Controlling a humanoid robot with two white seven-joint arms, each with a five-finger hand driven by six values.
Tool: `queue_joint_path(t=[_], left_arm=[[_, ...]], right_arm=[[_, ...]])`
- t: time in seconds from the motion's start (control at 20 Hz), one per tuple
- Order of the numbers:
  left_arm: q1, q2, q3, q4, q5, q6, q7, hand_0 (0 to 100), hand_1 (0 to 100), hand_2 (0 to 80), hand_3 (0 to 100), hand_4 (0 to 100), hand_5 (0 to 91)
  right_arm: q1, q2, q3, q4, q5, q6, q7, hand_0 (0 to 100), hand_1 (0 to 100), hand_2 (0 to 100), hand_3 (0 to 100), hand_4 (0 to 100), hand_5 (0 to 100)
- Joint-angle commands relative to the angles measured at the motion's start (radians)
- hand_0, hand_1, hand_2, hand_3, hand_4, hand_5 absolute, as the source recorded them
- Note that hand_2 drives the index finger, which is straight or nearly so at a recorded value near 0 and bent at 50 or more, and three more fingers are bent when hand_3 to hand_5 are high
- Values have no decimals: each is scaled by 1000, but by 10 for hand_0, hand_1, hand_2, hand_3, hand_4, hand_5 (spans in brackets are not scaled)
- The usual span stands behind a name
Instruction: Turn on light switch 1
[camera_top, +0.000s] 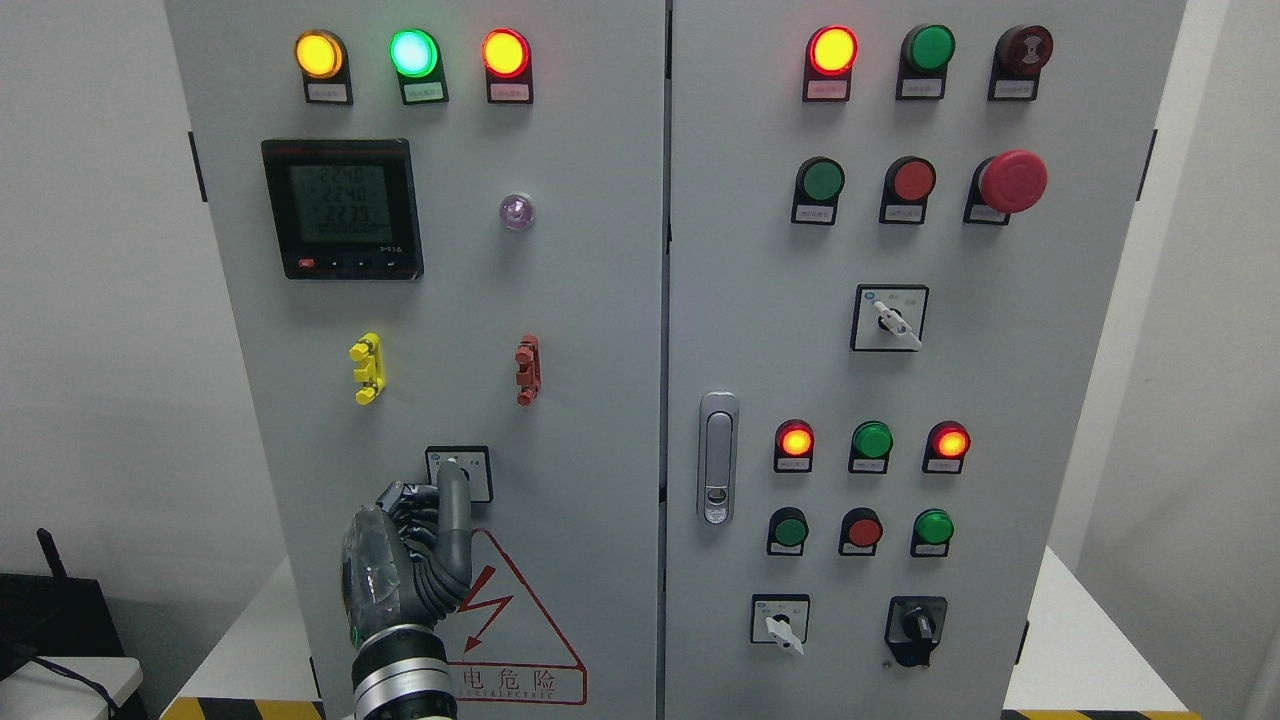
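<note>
A grey control cabinet (560, 300) fills the view, its left door carrying a digital meter (342, 209) and lit indicator lamps (412, 53). Low on that door, the left robot hand (405, 560) reaches up, fingers curled, one finger (455, 495) extended onto the small rotary light switch (459, 472).

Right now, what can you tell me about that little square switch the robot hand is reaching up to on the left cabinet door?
The small square selector switch with a black frame and white face sits low on the grey metal left cabinet door, just above the red-outlined triangular lightning warning sign. Its knob is mostly hidden behind the robot hand's extended grey finger, which rests against its centre. Tiny labels at the top corners are unreadable. The left robot hand rises from the bottom edge, other fingers curled.
</note>
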Motion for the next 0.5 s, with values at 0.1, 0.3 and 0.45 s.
queue_joint_path(t=[0.1,0.3,0.45], left_arm=[[0,0,-5,1,-1,2,-9,494,225,566,784,846,817],[0,0,-5,3,-1,2,-9,489,239,566,784,846,818],[0,0,-7,3,-1,2,-10,488,246,567,786,848,819]], right_arm=[[0,0,0,0,-17,0,-3,120,389,0,0,0,0],[0,0,0,0,-18,0,-2,120,389,0,0,0,0],[0,0,0,-1,-18,0,-3,120,389,0,0,0,0]])
